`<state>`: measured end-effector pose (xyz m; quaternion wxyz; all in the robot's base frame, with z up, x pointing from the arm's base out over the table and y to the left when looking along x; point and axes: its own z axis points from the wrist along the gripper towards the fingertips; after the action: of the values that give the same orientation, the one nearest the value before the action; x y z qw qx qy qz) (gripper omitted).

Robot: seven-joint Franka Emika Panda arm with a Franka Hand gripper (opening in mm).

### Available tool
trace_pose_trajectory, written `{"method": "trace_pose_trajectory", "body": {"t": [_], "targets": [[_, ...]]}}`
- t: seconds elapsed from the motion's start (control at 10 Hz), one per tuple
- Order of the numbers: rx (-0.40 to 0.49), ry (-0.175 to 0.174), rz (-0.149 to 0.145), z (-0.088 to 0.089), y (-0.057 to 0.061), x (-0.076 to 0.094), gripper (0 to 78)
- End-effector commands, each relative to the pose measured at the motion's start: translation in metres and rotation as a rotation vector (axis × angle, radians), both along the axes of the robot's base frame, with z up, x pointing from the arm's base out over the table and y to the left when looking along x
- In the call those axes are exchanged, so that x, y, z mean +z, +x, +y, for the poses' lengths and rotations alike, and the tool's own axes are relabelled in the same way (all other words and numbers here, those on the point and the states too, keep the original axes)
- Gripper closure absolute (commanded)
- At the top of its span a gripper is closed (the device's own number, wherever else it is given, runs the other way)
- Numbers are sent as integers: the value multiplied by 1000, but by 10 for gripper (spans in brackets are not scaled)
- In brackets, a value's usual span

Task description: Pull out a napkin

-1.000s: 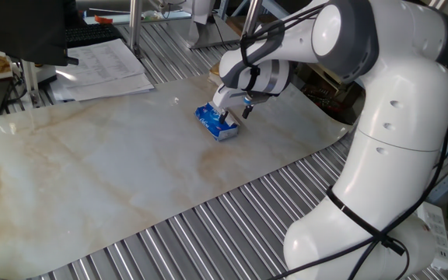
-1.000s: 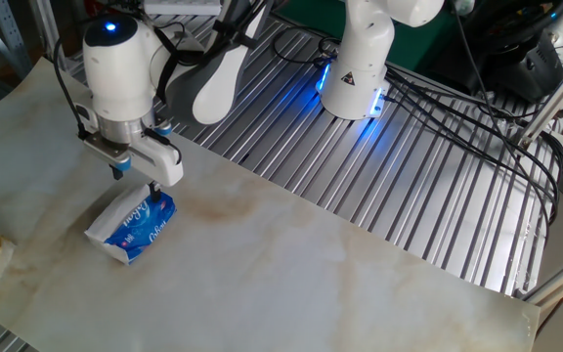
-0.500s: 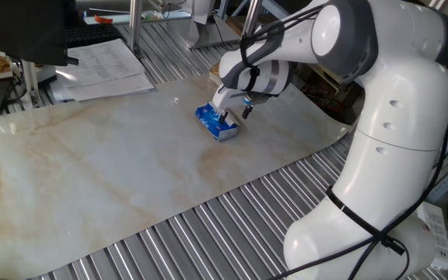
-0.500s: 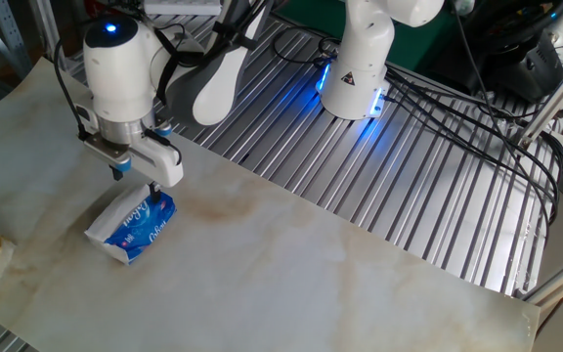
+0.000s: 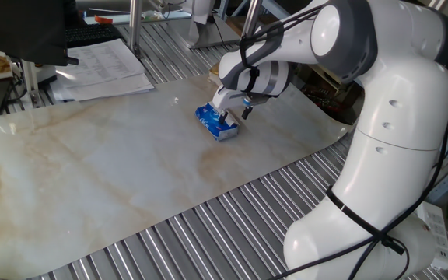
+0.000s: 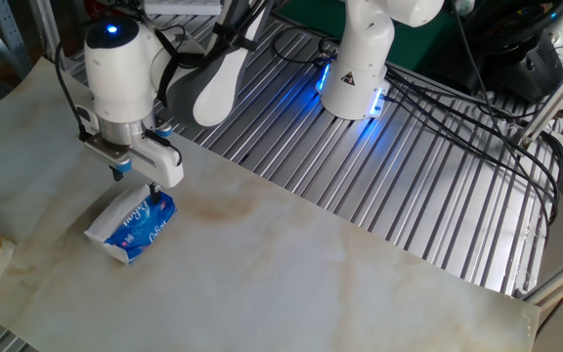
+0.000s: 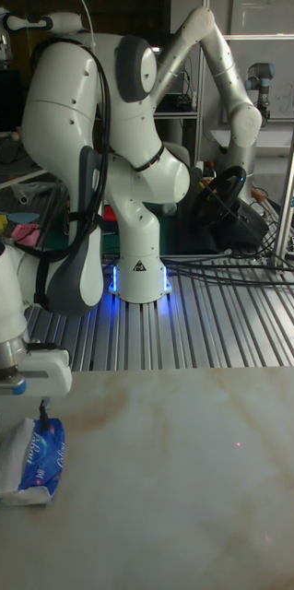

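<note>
No soft, feather-light napkin (image 7: 16,498) peeks white from the blue pack's (image 7: 36,456) 6 o'clock end on the table (image 7: 183,489), while the gripper (image 7: 16,412) hovers open at the pack's 12 o'clock end.

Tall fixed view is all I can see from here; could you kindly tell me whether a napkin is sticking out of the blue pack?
Observer: In the other fixed view no loose sheet stands up from the tissue pack; only its white end shows.
Operator: Thank you. How do the fingers stand against it?
Observer: There the gripper is open: one finger seems to meet the pack's top near its far end, and the other hangs beside the pack over the mat.
Operator: Is anything else lying on that table?
Observer: One fixed view shows printed paper sheets at the far edge, well apart from the pack.
</note>
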<state>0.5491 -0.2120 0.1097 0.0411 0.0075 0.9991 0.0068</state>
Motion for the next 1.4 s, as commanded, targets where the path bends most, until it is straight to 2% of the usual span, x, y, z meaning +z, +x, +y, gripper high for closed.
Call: {"method": "trace_pose_trajectory", "body": {"t": [0.1,1.4], "targets": [[0,-3,-4,-1,1,1,1],[-2,-4,-19,3,0,2,1]]}}
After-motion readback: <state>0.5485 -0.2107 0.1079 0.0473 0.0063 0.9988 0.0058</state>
